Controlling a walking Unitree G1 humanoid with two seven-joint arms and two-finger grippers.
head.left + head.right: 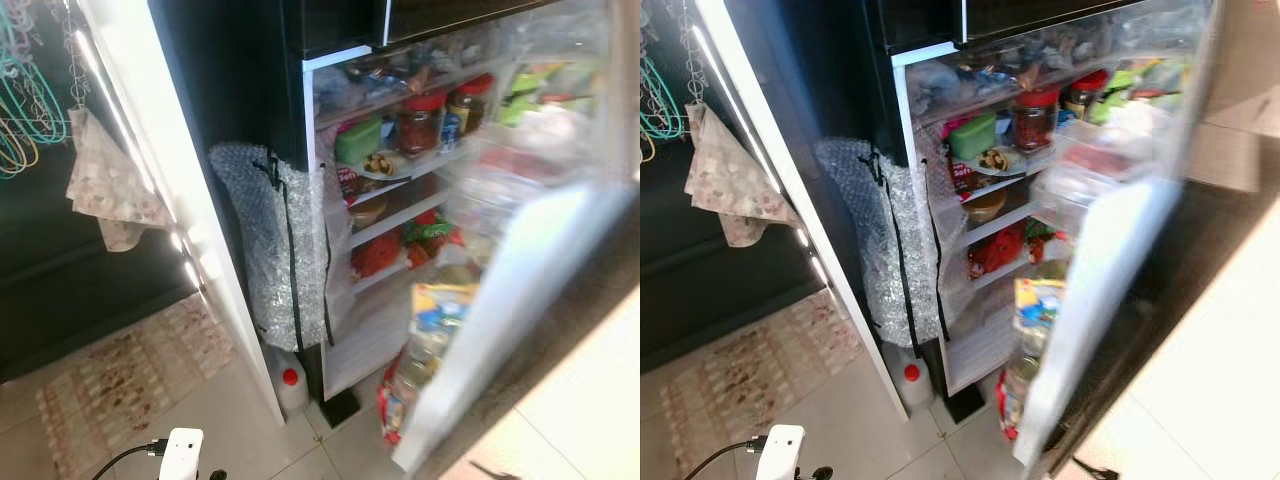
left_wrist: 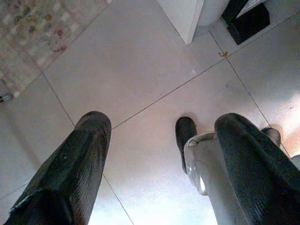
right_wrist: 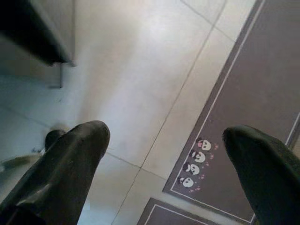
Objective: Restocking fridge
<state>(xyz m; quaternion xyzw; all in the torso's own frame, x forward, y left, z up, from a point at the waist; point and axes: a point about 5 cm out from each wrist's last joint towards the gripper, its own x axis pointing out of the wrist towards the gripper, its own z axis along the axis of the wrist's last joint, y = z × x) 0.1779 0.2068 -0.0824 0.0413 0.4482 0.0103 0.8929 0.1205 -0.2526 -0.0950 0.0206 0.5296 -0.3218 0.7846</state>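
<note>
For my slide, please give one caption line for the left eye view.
Open fridge with stocked shelves, red-lidded jars and a green box; its door swings blurred, bubble wrap beside it.

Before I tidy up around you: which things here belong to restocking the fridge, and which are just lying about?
Job:
open black fridge
its white door
red-lidded glass jars
green plastic box

Lying about:
bubble-wrap roll
red-capped white bottle
patterned floor rug
hanging cloth
</note>
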